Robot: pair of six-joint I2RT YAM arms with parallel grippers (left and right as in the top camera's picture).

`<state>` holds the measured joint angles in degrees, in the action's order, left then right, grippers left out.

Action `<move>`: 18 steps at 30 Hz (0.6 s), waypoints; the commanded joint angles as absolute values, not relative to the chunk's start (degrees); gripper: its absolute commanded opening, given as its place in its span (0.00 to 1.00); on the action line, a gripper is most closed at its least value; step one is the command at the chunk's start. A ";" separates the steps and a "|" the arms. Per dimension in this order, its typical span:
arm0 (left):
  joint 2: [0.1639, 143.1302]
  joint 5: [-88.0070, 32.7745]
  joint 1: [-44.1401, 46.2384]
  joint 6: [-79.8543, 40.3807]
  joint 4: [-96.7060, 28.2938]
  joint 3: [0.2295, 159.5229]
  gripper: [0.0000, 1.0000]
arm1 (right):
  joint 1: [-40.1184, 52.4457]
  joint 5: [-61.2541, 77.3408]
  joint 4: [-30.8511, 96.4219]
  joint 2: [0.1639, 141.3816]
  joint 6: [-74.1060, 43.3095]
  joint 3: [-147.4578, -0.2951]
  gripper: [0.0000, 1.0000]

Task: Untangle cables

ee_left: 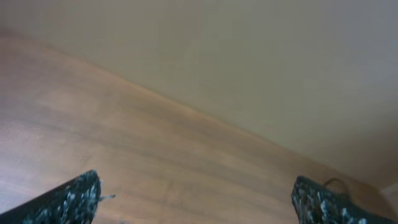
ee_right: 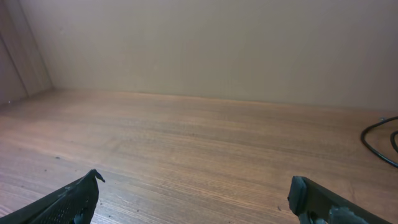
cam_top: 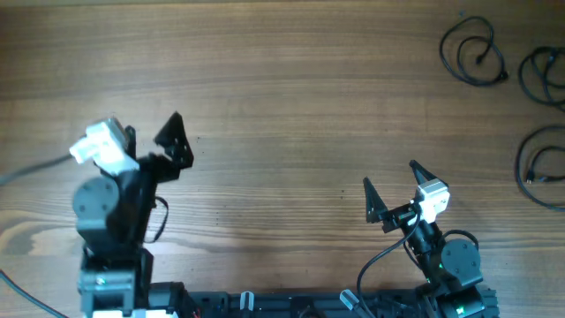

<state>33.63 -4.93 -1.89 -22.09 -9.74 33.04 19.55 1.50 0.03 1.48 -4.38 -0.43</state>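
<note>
The cables lie as three separate loose black loops at the table's far right: one (cam_top: 473, 51) at the back, one (cam_top: 543, 75) against the right edge, one (cam_top: 540, 170) lower down. Part of a loop (ee_right: 375, 140) shows at the right edge of the right wrist view. My left gripper (cam_top: 177, 141) is at the left of the table, open and empty, far from the cables; in its wrist view (ee_left: 196, 190) only bare wood lies between its fingers. My right gripper (cam_top: 389, 174) stands open and empty near the front right, short of the loops, and its own view (ee_right: 196, 186) shows nothing between the jaws.
The wooden table (cam_top: 282, 97) spreads between the two arms. Both arm bases (cam_top: 110, 265) (cam_top: 450, 274) sit at the front edge with their thick black wires. A plain wall (ee_right: 205, 43) rises behind the table's far edge.
</note>
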 commanded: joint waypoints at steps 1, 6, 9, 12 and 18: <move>25.89 -4.60 -2.92 -21.39 -2.63 20.82 1.00 | 19.20 2.59 -0.08 0.80 -3.60 -0.30 1.00; 16.58 -3.07 -2.85 -20.91 4.99 9.45 1.00 | 19.20 2.57 -0.08 0.80 -3.57 -0.30 1.00; 11.77 -2.81 -2.85 -19.18 4.99 6.39 1.00 | 19.20 2.59 -0.08 0.80 -3.60 -0.30 1.00; 8.86 -2.37 -2.85 -18.15 4.95 4.97 1.00 | 19.20 2.59 -0.08 0.80 -3.60 -0.30 1.00; 5.41 -1.37 -2.85 -18.15 1.02 3.97 1.00 | 19.20 2.59 -0.08 0.80 -3.62 -0.30 1.00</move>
